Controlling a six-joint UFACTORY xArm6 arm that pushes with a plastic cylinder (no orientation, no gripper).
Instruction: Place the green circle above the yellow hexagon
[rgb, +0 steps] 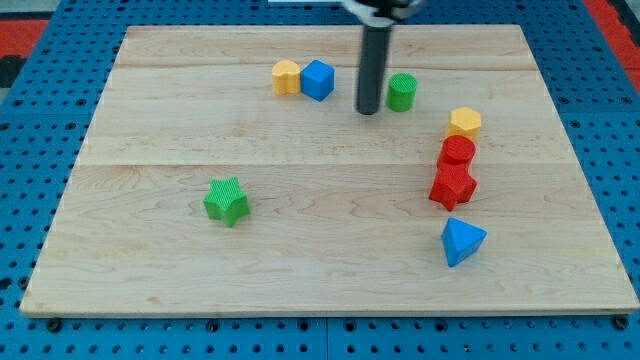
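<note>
The green circle (402, 91) stands near the view's top, right of centre. The yellow hexagon (464, 123) lies below and to the right of it, at the top of a column of blocks. My tip (367, 110) is just left of the green circle, a small gap apart from it. The rod rises out of the view's top.
A red circle (458, 151) and a red star-like block (453, 186) sit directly under the yellow hexagon. A blue triangle (461, 241) lies lower right. A yellow block (286, 76) and blue cube (317, 80) touch at top centre. A green star (227, 201) lies lower left.
</note>
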